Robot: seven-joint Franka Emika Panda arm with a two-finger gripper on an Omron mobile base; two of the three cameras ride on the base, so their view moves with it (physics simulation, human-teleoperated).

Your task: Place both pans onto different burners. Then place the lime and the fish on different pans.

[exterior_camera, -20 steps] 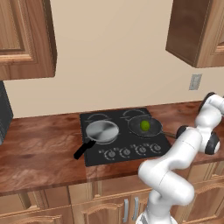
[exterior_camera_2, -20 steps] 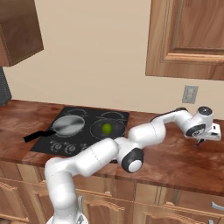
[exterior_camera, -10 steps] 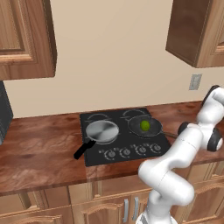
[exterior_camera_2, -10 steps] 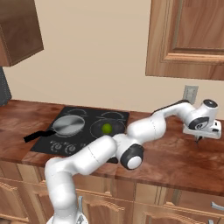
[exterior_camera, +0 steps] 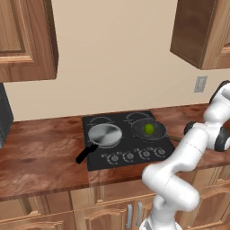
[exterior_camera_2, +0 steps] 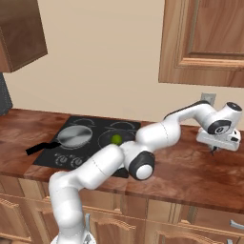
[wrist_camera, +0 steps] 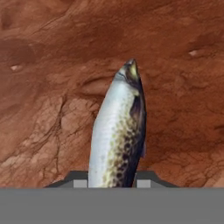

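A speckled silver fish stands between the fingertips of my gripper, which is shut on it over the brown counter. In the right base view the gripper hangs at the far right, well away from the cooktop. The silver steel pan with its black handle sits on the front left burner. On the burner to its right, the dark pan holds the lime. From the right base view the steel pan and the lime show too, with my arm crossing in front of the dark pan.
The brown counter runs to both sides of the cooktop. A wall outlet sits just behind the hand. Upper cabinets hang overhead, and a dark appliance stands at the far left.
The hand has risen a little at the far right of the counter, with the jaws closing slightly on the fish. Pans and lime have not moved.
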